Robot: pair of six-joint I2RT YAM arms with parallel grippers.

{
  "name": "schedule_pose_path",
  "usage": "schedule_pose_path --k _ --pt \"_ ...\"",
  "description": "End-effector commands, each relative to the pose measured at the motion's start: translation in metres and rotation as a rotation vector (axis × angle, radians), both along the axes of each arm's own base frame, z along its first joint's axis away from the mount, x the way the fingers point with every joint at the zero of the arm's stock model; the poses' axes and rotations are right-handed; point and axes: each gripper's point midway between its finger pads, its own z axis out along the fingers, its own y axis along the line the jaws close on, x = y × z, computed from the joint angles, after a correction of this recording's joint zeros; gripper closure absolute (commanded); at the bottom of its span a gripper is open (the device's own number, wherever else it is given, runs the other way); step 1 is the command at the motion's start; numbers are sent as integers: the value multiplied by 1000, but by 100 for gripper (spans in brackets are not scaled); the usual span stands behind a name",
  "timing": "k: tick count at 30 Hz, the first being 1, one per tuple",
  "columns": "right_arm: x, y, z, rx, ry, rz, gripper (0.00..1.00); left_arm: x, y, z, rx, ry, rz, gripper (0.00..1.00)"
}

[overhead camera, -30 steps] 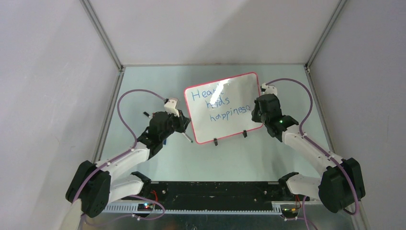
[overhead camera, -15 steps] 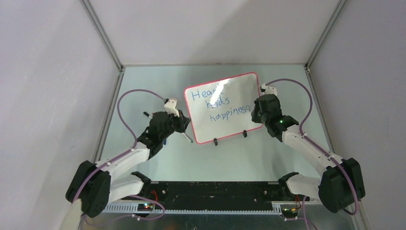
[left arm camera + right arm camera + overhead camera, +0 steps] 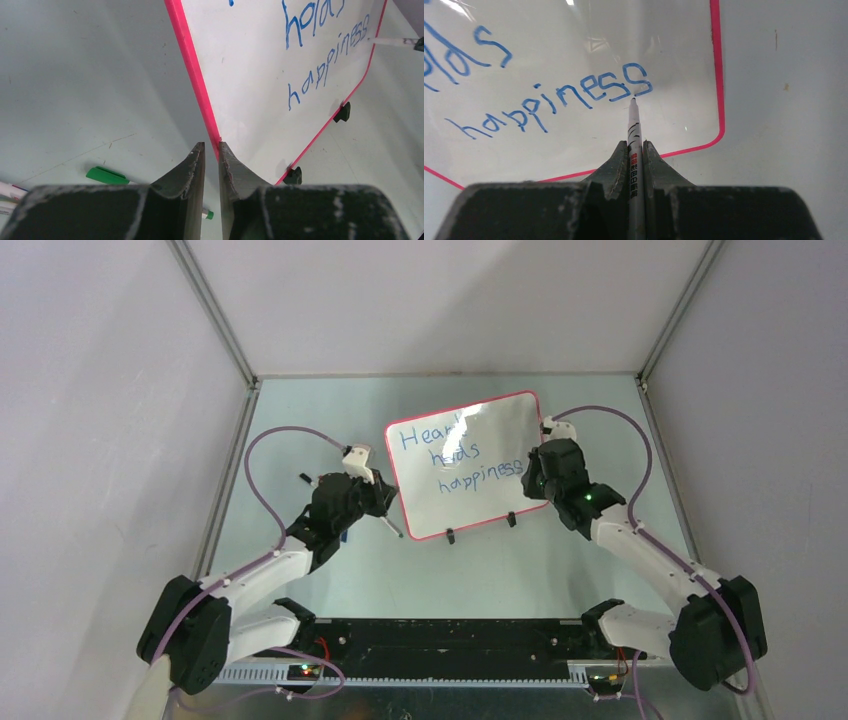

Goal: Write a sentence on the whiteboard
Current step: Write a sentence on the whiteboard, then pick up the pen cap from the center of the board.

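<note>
So we've got the small glossy whiteboard with the thin red rounded frame (image 3: pixel 480 508) standing tilted back in the middle of the top view, a bit above centre, on the pale grey-green table (image 3: pixel 300 420). It's propped on its two little black feet (image 3: pixel 342 112) along the lower edge. The blue handwritten sentence (image 3: pixel 480 477) runs in three slanted lines across the left and centre of the board. We can read "holds" and "happiness" fine, but glare eats part of the top word. The left gripper (image 3: pixel 211 146) comes in at the board's left edge, and in its wrist view the fingers sit nearly together, pinched on the whiteboard's red frame. Right under it a green-capped marker (image 3: pixel 105 175) lies flat on the table at the lower left of that view. The right gripper (image 3: pixel 635 144) is at the board's right side, jaws squeezed on a slim white marker pen (image 3: pixel 633 120) that points up the frame. The pen's tip lands just under the last "s" of "happiness". We honestly can't tell if the tip is touching the surface or sitting just off it.
</note>
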Motion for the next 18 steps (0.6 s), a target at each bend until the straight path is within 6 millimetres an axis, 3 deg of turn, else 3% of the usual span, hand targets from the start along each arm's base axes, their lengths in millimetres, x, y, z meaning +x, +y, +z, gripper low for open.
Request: schedule_pose_path --k 1,7,14,16,17,18 --pt "-7 -1 32 48 -79 -4 100 1 3 12 9 -49 9 79" --pt "-20 -7 53 92 -170 4 100 0 13 21 -10 -88 58 61" --pt "-33 19 70 170 -243 123 100 -11 51 36 -64 -102 254 43" --pt "-36 22 73 167 -255 133 100 -18 66 43 -102 -83 332 31" --pt "-36 22 75 169 -262 132 100 -23 78 46 -109 -79 392 16" --pt "-37 23 75 170 -264 134 100 -26 85 48 -165 -52 451 8"
